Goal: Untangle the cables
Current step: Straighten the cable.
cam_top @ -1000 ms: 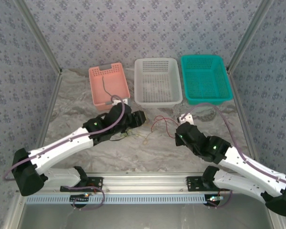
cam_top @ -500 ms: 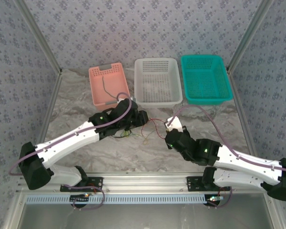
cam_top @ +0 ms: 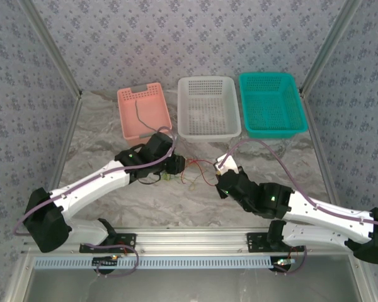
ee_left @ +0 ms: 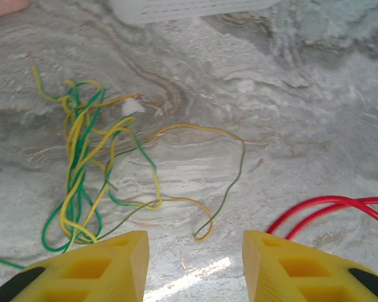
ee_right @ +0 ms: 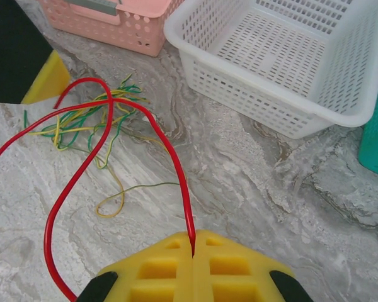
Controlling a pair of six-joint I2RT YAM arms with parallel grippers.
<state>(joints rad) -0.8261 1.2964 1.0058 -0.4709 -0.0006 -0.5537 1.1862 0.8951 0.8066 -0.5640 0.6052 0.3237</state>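
Observation:
A loose tangle of yellow and green cables (ee_left: 82,157) lies on the marble table just ahead and left of my open left gripper (ee_left: 195,251), with nothing between its fingers. From above, the same tangle (cam_top: 170,178) sits beside the left gripper (cam_top: 174,165). My right gripper (ee_right: 193,242) is shut on the red cable (ee_right: 170,157), which loops up and away over the yellow-green tangle (ee_right: 94,126). The red cable (ee_left: 327,207) also curves in at the right of the left wrist view. A dark cable (cam_top: 138,116) lies in the pink basket.
Three baskets stand along the back: pink basket (cam_top: 123,95), white basket (cam_top: 209,134), teal basket (cam_top: 274,132). The white basket's wall (ee_right: 239,82) is close ahead of the right gripper. Patterned walls enclose the table.
The right gripper has moved left toward the middle with the red cable. The left gripper has drawn back and down next to the yellow-green tangle.

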